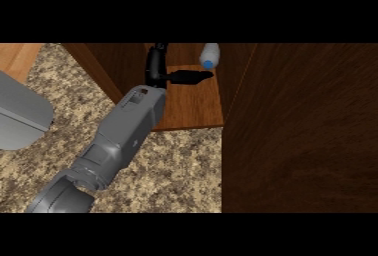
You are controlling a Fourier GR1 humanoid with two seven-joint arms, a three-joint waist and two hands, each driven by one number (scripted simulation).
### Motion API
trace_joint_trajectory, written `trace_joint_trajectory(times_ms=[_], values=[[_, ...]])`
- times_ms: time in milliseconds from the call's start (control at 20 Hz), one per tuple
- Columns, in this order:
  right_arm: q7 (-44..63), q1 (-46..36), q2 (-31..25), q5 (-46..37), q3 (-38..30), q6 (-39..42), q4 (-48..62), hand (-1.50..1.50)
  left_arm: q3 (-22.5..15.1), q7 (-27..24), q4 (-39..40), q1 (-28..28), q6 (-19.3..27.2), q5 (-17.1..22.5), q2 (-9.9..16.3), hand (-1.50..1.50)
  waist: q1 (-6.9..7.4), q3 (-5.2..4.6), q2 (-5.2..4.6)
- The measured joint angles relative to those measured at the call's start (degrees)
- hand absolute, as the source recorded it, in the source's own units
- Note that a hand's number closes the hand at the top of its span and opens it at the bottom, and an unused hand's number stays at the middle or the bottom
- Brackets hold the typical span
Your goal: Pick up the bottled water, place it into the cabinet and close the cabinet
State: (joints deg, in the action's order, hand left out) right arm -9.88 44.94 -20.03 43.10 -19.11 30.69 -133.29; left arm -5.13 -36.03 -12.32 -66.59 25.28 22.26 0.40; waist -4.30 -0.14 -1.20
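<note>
The bottled water (pixel 210 54), clear with a blue cap, is inside the open cabinet at the back of its wooden shelf (pixel 193 107). My left hand (pixel 158 67) reaches into the cabinet on a long grey forearm that comes in from the lower left. Its fingers point straight toward the back and its thumb (pixel 190 76) sticks out to the right, ending just below the bottle's cap. The hand is open and not wrapped round the bottle. My right hand does not show.
The dark wooden cabinet door (pixel 299 130) stands open and fills the right side. The cabinet's left wall (pixel 103 67) slants beside my forearm. Speckled granite counter (pixel 170 170) lies below the shelf. A large grey shape (pixel 22 117) sits at the left edge.
</note>
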Motion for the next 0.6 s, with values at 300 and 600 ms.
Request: trace_joint_trajectory(times_ms=[300,600], values=[[1.29,-0.67,-0.75,0.34,-0.91,-0.78,-0.23,-1.5,-1.76,-1.2,-3.08,1.31,-1.44,3.11,-0.31,-1.5,0.48,0.04,0.6],[2.12,-0.67,-0.47,0.65,-1.45,-1.05,-0.32,-1.5,-6.77,-0.94,-10.21,5.44,-0.4,8.23,-0.38,-1.5,1.07,0.06,1.15]])
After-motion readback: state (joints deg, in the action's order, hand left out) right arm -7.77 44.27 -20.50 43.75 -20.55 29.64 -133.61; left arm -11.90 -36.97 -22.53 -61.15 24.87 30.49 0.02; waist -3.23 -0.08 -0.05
